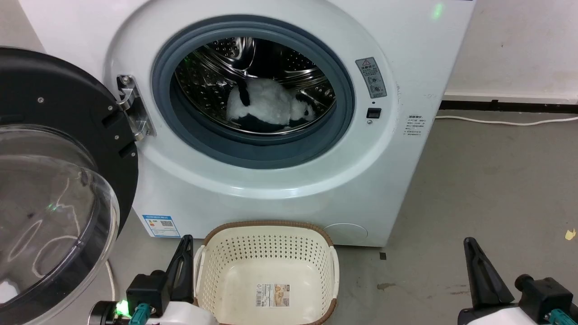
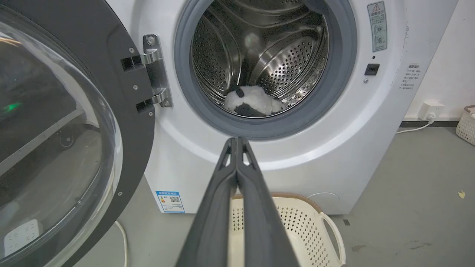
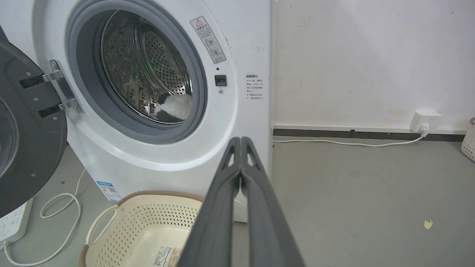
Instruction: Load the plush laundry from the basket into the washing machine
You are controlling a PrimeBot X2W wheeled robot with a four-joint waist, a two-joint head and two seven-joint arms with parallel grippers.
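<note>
The panda soft toy (image 1: 271, 106) lies on the bottom of the steel drum inside the white washing machine (image 1: 280, 189), whose black-framed dome door (image 1: 49, 189) hangs open at the left. It also shows as a white and black lump, the panda (image 2: 254, 103) in the left wrist view and the panda (image 3: 174, 107) in the right wrist view. On the floor before the washer stands the cream basket (image 1: 271, 243), holding nothing but its paper label (image 1: 272, 294). My left gripper (image 1: 185, 243) is shut just left of the basket. My right gripper (image 1: 469, 246) is shut at the lower right, over bare floor.
A white cable (image 3: 59, 211) loops on the floor left of the washer towards a power strip (image 3: 11, 226). Another cord (image 3: 349, 144) runs along the wall to a socket (image 3: 425, 120). A second pale basket (image 2: 467, 126) stands far right. Grey floor (image 1: 487, 189) lies open to the right.
</note>
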